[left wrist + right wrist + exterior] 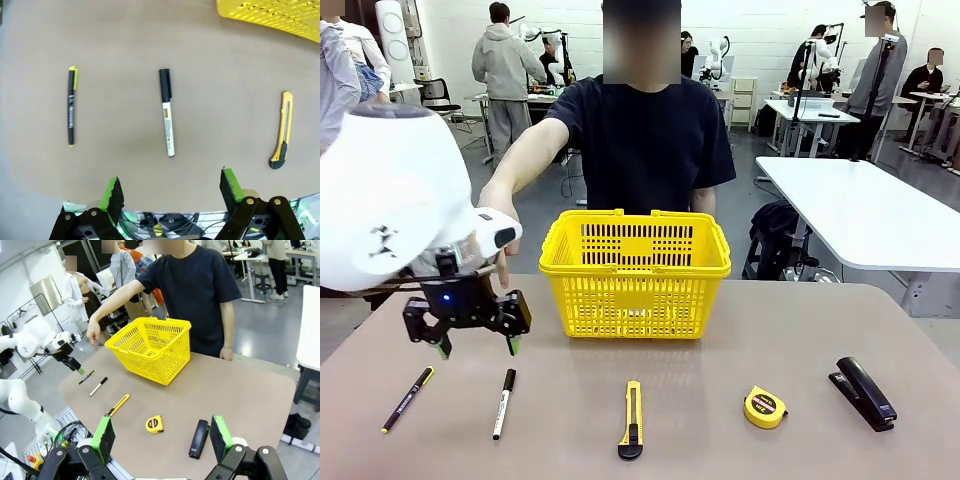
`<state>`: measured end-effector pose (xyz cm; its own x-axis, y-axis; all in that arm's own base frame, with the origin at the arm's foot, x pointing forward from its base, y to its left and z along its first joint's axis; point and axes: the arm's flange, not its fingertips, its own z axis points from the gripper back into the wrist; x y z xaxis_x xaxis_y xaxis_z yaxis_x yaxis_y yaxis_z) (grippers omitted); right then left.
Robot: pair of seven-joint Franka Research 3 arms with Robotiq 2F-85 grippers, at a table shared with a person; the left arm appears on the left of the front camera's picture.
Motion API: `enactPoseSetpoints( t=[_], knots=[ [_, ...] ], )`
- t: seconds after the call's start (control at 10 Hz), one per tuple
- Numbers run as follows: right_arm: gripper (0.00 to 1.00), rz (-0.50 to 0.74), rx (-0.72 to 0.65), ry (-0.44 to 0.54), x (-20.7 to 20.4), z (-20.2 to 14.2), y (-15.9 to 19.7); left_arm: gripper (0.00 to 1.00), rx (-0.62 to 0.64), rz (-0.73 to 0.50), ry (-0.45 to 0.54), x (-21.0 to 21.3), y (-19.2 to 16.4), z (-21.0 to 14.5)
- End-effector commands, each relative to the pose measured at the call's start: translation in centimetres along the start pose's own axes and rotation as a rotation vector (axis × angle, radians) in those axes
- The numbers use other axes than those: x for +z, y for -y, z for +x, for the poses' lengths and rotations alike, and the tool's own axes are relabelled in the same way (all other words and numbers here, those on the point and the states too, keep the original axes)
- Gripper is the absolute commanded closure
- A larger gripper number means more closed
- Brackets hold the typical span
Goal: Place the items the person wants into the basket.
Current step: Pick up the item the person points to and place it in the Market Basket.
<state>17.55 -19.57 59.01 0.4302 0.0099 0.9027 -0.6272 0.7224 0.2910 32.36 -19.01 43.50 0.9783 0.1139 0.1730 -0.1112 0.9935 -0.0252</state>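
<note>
A yellow basket [634, 300] stands at the middle back of the table, in front of the person [645, 140]. Their hand [498, 222] reaches down toward the table's left side, behind my left arm. In a row near the front lie a black pen with yellow tips [408, 399], a white marker with a black cap [504, 403] and, far right, a black stapler [863, 393]. My left gripper [477, 348] hovers open well above and between pen [71, 106] and marker [167, 112]. My right gripper [162, 437] is open, high up with the stapler [200, 439] ahead and below, holding nothing.
A yellow utility knife [632, 420] lies front centre and a round yellow tape measure [765, 407] sits right of it. A white table [860, 215] stands off to the right behind. Other people and benches are far back.
</note>
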Motion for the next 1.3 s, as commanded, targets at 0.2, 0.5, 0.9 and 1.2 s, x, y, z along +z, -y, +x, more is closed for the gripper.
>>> enactPoseSetpoints(
  t=[0.2, 0.5, 0.9, 1.2],
  knots=[
    [0.00, 0.005, 0.004, 0.012, -0.2, 0.1, 0.1, 0.00, -0.043, 0.008, -0.037, -7.4, -2.6, -3.5],
    [0.00, 0.005, 0.004, 0.012, -0.2, 0.1, 0.1, 0.00, -0.062, 0.038, -0.045, -8.2, -2.9, -3.8],
    [0.00, 0.005, 0.004, 0.012, -0.2, 0.1, 0.1, 0.00, -0.051, 0.031, -0.087, -6.3, 0.9, 0.9],
    [0.00, 0.005, 0.004, 0.012, -0.2, 0.1, 0.1, 0.00, -0.057, 0.038, -0.086, -6.4, 0.7, 1.0]
  ],
)
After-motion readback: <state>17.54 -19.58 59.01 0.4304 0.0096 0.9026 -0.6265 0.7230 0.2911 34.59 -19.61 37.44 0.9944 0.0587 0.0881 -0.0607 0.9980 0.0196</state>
